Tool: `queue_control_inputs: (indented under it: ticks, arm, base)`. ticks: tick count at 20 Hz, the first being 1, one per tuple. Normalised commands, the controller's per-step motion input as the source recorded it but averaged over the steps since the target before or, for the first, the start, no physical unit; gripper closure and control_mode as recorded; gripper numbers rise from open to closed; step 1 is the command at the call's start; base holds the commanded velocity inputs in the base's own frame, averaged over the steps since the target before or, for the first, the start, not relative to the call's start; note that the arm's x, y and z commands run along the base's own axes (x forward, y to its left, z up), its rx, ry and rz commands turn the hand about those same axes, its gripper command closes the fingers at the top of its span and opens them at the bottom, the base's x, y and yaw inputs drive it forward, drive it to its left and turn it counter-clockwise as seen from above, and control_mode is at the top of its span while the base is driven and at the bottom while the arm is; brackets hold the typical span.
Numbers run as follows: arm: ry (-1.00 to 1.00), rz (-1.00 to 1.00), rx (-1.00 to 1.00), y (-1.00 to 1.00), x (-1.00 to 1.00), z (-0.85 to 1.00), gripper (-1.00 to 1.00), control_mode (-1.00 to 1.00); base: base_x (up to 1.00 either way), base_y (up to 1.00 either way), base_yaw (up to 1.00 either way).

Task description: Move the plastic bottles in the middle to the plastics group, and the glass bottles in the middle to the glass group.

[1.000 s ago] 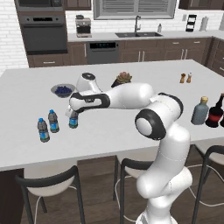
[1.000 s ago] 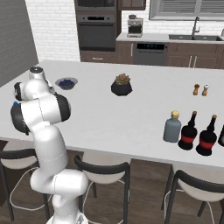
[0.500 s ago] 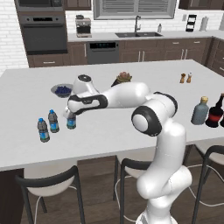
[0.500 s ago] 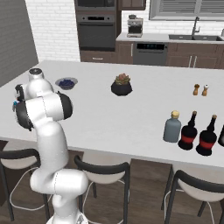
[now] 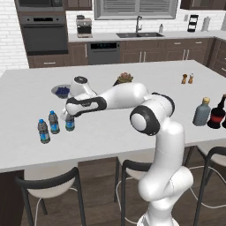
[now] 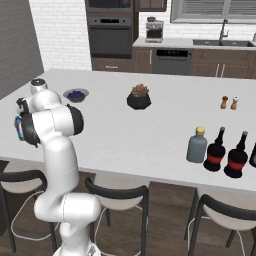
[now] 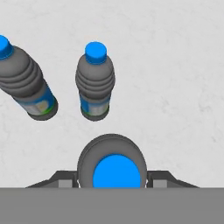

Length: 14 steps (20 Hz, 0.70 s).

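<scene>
- Kitchen: dark cabinets, wall oven, sink under the window; long pale counter [image 5: 132, 132] with stools along the near edge.
- Arm reaches far to its left. The gripper [image 5: 69, 118] is low over the counter, jaws clamped on a small water bottle [image 5: 69, 123] with a blue cap, gripped on both sides just below the cap in the hand view [image 7: 115, 168].
- Change over the last second: the hand has slid a little toward the left end and sunk; the held bottle now hangs just beside the plastics group [image 5: 48, 126], 2 matching blue-capped bottles. Its base is still clear above the counter.
- Hand view: both group bottles [image 7: 95, 81] lie just ahead of the held one, apart from it and from each other.
- Judgement: the plastic move is still in the carry; lowering to the counter, then release and a straight lift come next. Risk: a sideways retreat could topple the near neighbour.
- Far right end: grey-blue flask [image 6: 197, 145] with tan cap already stands beside the dark red-labelled bottles [image 6: 227, 155], so the glass side looks settled.
- Bystanders: berry bowl [image 5: 61, 91], potted plant [image 6: 139, 97], 2 shakers [image 6: 229, 102].
</scene>
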Motion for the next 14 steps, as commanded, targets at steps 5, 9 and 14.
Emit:
queue_control_inputs:
  ticks: [5,9,14]
  arm:
    - [0.00,0.00,-0.02,0.00,0.03,-0.43,1.00,-1.00]
    - [0.02,0.00,0.00,0.00,0.03,-0.61,1.00,-1.00]
    - [0.00,0.00,0.00,0.00,0.01,-0.27,1.00,-1.00]
  base:
    - [0.00,0.00,0.00]
    - [0.00,0.00,0.00]
    - [0.00,0.00,0.00]
